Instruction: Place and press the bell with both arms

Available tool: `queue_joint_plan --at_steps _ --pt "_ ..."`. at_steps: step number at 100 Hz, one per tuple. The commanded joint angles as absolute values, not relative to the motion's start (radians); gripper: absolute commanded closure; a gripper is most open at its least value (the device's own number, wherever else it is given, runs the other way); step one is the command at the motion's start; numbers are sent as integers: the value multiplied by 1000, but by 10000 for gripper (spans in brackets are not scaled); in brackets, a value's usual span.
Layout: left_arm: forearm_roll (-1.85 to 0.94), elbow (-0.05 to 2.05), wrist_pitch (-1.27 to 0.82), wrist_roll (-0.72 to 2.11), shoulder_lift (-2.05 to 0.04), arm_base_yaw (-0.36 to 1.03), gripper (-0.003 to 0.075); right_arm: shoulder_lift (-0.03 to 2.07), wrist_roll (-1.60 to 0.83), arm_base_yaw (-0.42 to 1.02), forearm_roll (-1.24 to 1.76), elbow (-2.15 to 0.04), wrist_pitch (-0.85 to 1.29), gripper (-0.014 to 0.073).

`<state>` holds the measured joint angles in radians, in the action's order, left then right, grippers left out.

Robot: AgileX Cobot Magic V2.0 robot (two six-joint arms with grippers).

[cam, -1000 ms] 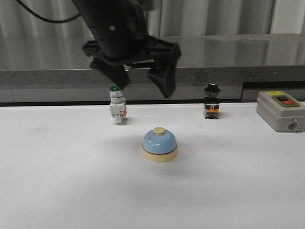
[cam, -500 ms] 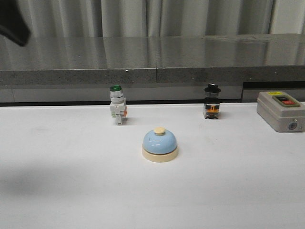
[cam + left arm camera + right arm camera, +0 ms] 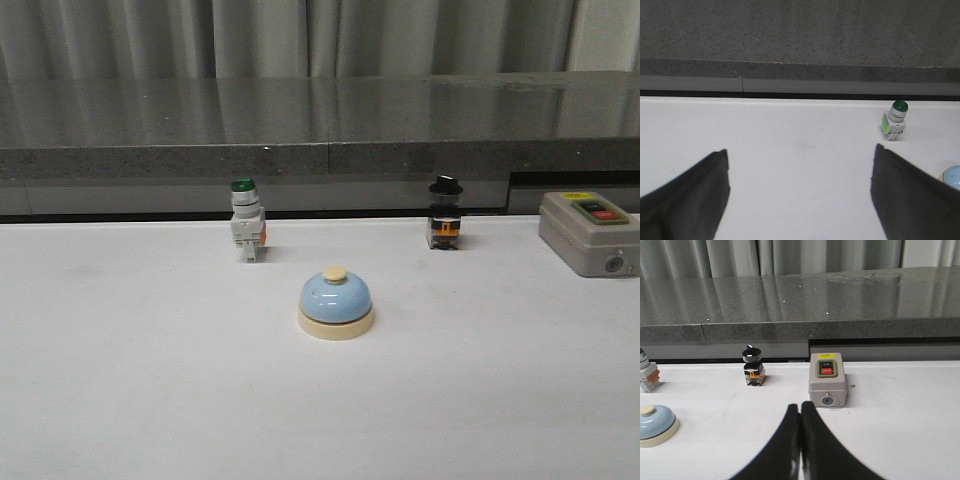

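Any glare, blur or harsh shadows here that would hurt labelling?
Front view: even light, the bell sharp with a faint soft shadow, mild sheen on the grey counter. Left wrist view: the open left gripper fingers are soft-edged and dark, background crisp. Right wrist view: streaky reflections on the counter, the shut right gripper slightly blurred.

Left gripper (image 3: 800, 192) and right gripper (image 3: 800, 442): plain matte-black tapered jaws (unmarked).

The light-blue call bell (image 3: 336, 303) sits upright on its cream round base, cream push knob on top, near the centre of the white table in front of me. From the green-capped switch, it lies toward four o'clock; nothing touches it, my jaws included.
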<state>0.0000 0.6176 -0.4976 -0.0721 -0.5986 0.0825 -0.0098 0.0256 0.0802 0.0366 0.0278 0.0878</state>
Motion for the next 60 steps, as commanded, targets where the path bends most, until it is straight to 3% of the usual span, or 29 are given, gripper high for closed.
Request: queue_joint_plan --at_steps 1,22,60 --pt "0 637 -451 -82 -550 82 347 -29 21 80 35 13 6 654" --pt "0 637 -458 -82 -526 82 743 -29 21 80 35 13 6 654" --pt "0 637 -458 -82 -526 82 740 -29 21 80 35 13 6 654"
